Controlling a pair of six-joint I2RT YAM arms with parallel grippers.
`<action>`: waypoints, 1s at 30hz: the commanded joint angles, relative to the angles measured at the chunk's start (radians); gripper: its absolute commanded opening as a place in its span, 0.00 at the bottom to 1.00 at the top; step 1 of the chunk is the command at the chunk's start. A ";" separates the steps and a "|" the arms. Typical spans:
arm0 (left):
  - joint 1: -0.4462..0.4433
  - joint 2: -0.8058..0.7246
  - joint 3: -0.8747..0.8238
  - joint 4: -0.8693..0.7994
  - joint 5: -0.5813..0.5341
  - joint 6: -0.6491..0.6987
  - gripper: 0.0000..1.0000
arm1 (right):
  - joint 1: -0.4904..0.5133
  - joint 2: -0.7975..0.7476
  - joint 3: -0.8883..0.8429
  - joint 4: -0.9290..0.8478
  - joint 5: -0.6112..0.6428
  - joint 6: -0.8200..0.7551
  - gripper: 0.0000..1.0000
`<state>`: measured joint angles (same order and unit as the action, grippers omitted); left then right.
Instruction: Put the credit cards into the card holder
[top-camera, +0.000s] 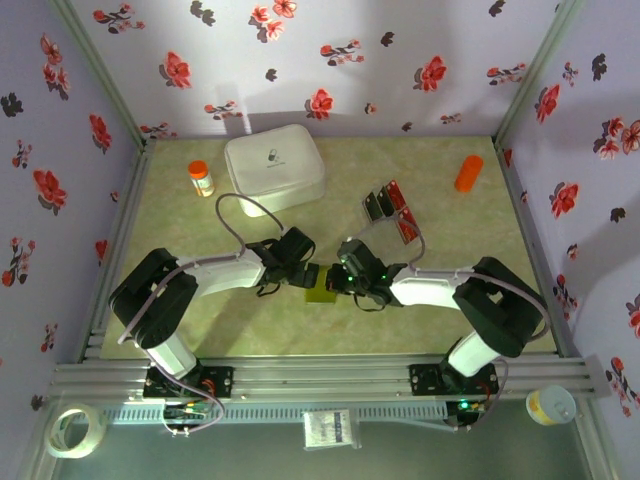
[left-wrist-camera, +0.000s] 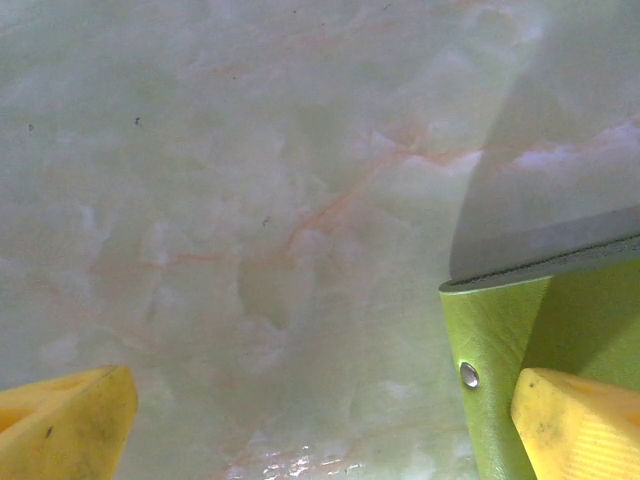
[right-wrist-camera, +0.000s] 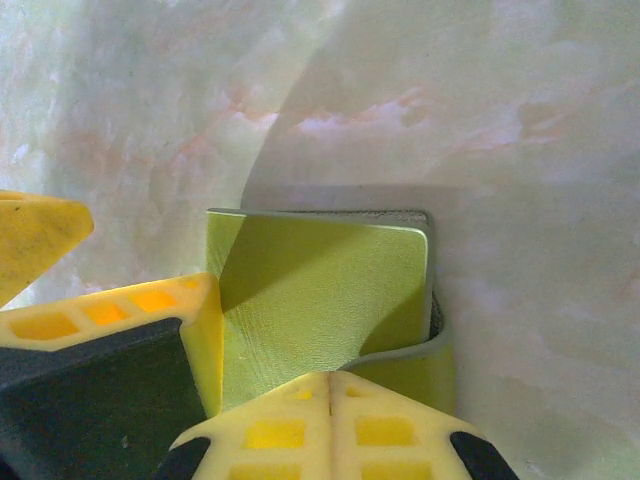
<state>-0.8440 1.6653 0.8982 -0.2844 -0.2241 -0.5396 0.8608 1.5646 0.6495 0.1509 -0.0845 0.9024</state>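
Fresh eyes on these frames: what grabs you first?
Both arms meet at mid-table over the lime-green card holder: the right gripper is shut, apparently pinching its cover, while the left gripper stands open beside it. Next, the red and black credit cards lie loose right of centre, beyond the grippers. A big white box sits at the back, against loud floral walls.

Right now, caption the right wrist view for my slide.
Shut right pincer meets the edge of the green card holder on the marbled table.
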 joint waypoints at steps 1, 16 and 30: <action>-0.003 0.028 -0.011 -0.012 0.003 0.004 0.97 | 0.056 0.032 -0.038 -0.156 -0.006 -0.003 0.00; -0.003 0.025 -0.014 -0.013 0.002 -0.004 0.97 | 0.195 0.133 -0.047 -0.249 0.121 0.033 0.00; -0.002 0.005 -0.011 -0.015 0.002 -0.008 0.97 | 0.172 0.017 0.053 -0.266 0.077 0.014 0.14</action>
<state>-0.8440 1.6650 0.8982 -0.2878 -0.2234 -0.5404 1.0145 1.5841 0.6949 0.0746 0.1627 0.9249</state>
